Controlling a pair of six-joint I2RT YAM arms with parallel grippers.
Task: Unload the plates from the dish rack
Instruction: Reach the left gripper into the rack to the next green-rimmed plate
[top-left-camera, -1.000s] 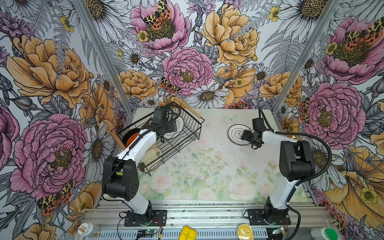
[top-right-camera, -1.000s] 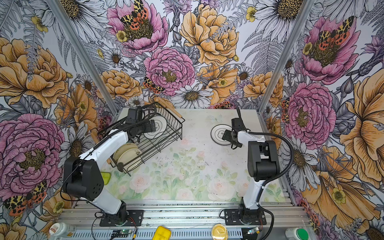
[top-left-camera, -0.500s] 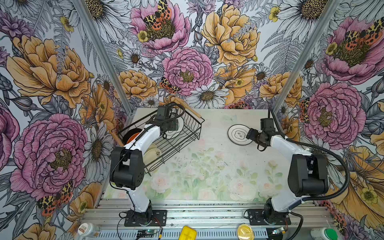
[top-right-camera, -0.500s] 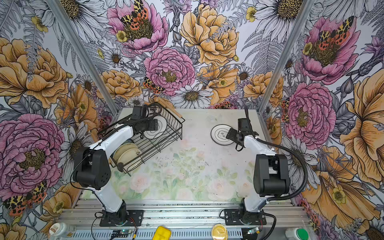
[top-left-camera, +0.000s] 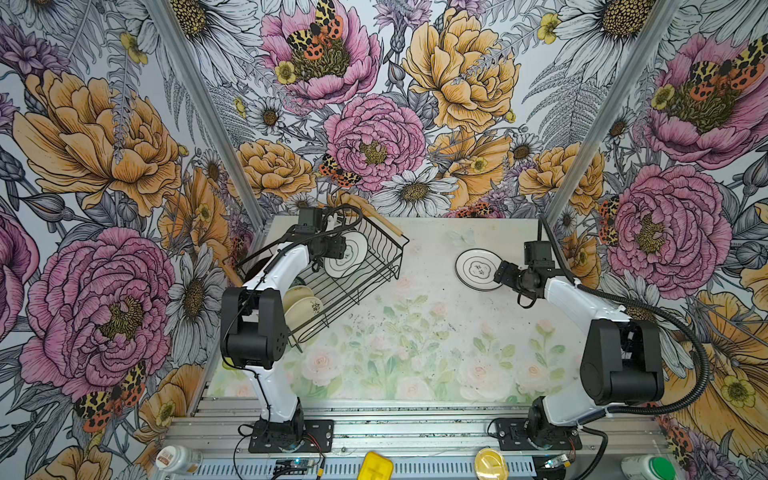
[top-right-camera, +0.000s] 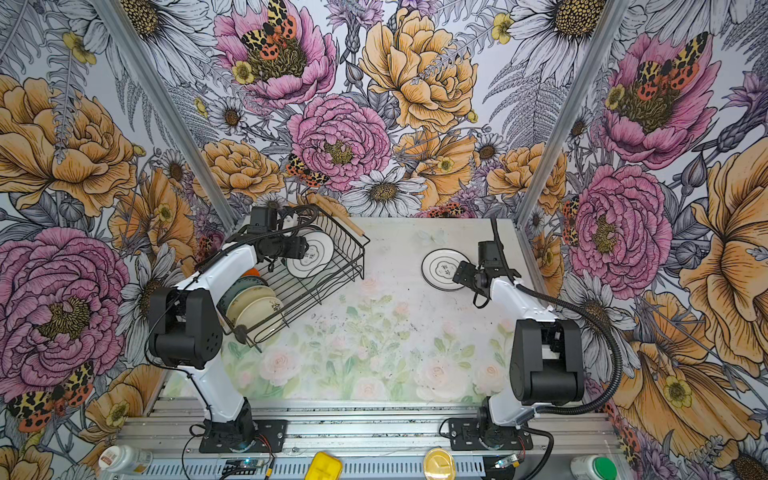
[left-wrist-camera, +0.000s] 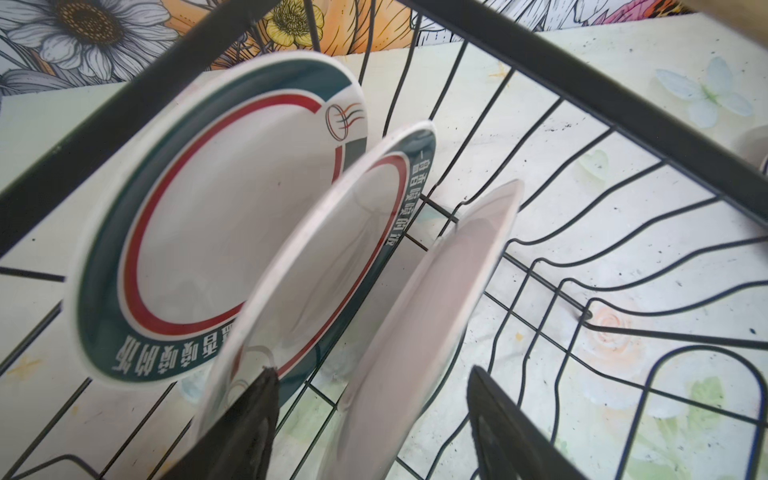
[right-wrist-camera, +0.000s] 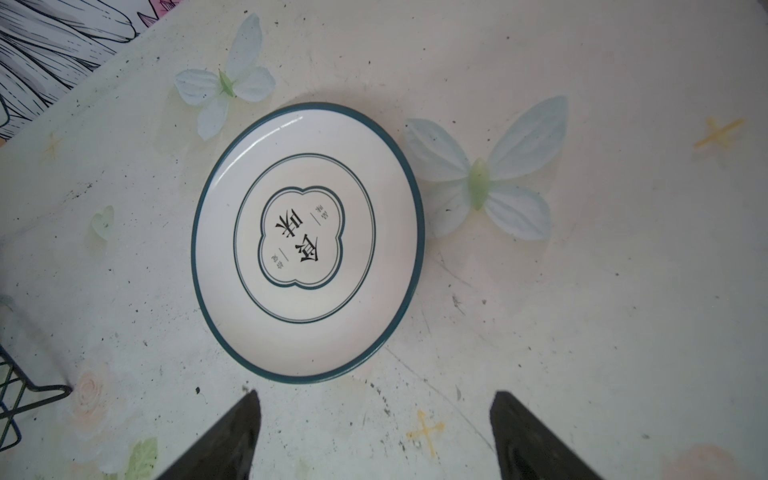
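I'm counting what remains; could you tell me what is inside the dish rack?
The dish rack holds at least three large white plates at its far end and smaller plates, cream, blue-grey and orange, nearer. The left arm covers whatever stands between.

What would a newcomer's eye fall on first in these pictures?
The huge flower-patterned walls surround everything. At far left, the black wire dish rack holds plates on edge, with the left gripper among them. One teal-rimmed plate lies flat at far right, facing the open right gripper.
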